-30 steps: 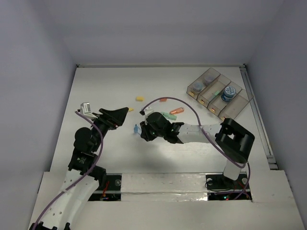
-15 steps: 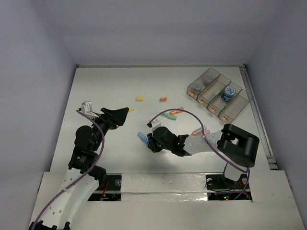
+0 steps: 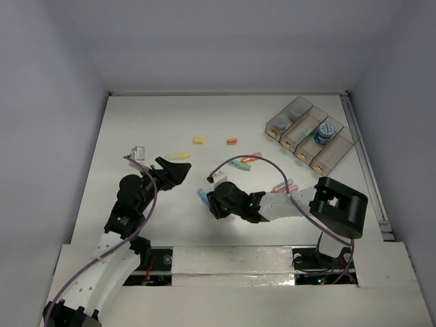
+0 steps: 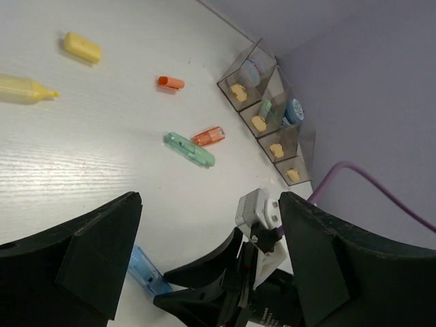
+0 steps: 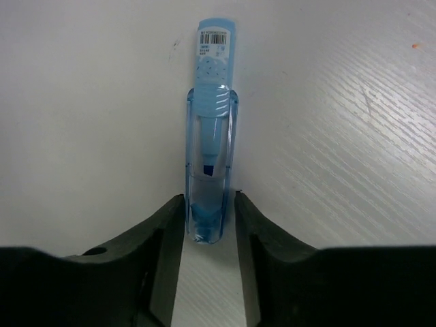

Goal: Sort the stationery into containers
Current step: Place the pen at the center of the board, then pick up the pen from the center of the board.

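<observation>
The right gripper (image 5: 210,204) had its fingers open around the blue highlighter's end, likely for carrying to the containers (image 3: 334,153); the left gripper (image 4: 208,204) held its jaws wide, empty.

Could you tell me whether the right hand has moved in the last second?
Yes: right hand moved toward the near edge, away from the yellow stub.

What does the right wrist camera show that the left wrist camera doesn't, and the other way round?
Only right wrist: the barcode label on the light-blue translucent highlighter, and the black fingers on both its sides. Only left wrist: a yellow highlighter, yellow stub, orange stub, green highlighter and the four joined clear brownish bins, seen between the open left gripper fingers. Both: the blue highlighter, the right gripper and the white table.
</observation>
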Tool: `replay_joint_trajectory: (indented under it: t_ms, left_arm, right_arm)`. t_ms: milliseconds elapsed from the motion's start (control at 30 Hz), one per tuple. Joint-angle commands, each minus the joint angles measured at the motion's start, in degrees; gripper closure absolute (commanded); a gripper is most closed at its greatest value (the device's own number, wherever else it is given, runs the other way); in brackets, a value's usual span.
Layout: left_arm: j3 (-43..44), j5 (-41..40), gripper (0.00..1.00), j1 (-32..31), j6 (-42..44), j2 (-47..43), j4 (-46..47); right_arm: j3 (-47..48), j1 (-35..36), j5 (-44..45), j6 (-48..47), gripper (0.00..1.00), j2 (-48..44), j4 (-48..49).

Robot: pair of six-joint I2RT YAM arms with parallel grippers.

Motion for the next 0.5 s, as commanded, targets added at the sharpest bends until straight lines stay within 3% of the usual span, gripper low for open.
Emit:
replay_joint_trajectory:
  t_ms: [0,33,167,467]
  left_arm:
    - [-0.22,0.84,0.21,0.38,-0.14,-2.07,1.85]
    - [-0.13,0.76,0.21,0.38,0.04,-2.42,1.67]
    - [0.14,0.49,0.21,0.38,0.48,-2.34,1.23]
    - [0.40,-2.76,0.21,0.38,1.62,-2.60,-1.75]
  right_arm:
    - [2.10,0.31,2.47,-0.82,0.55,2.39,-5.37]
    - [2.45,0.31,2.56,-0.91,0.49,2.48,-5.63]
    - [4.21,0.31,3.26,-1.70,0.41,3.45,-6.34]
    - [9.66,0.31,4.40,-2.84,0.41,8.37,-6.60]
